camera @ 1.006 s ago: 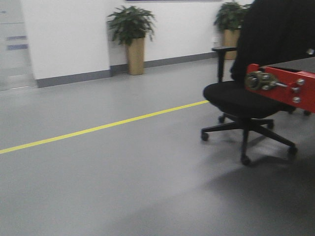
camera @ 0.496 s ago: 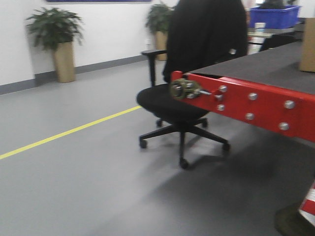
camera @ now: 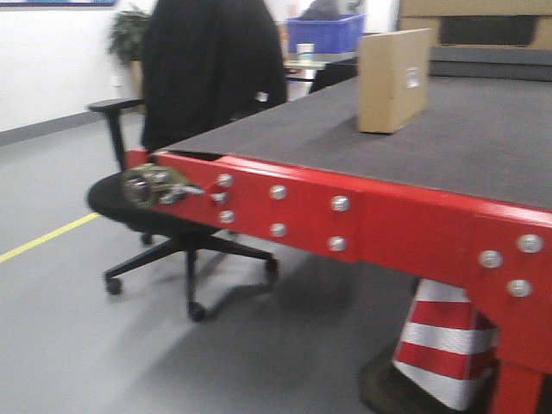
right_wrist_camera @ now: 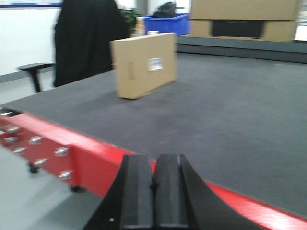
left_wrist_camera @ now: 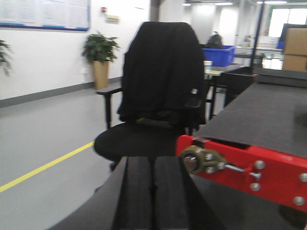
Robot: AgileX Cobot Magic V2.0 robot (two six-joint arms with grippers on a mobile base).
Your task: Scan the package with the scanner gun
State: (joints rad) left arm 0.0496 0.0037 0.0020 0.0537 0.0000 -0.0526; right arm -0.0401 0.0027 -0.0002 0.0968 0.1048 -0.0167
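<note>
Right wrist: package point(right_wrist_camera: 144, 64) stands on edge, label point(right_wrist_camera: 155, 63) outward, prob. for scanning; left gripper point(left_wrist_camera: 153, 191) & right gripper point(right_wrist_camera: 154, 191) closed, empty.

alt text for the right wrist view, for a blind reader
A tan cardboard package with a small white label stands on edge on a dark grey, red-rimmed table. The right gripper, shut and empty, sits in the bottom foreground, short of it. Behind: a black chair, a blue bin, larger cardboard boxes.

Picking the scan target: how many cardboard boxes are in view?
3: the package stands on the table; two larger stacked boxes, the lower one dark-panelled, sit behind it. More may be hidden.
</note>
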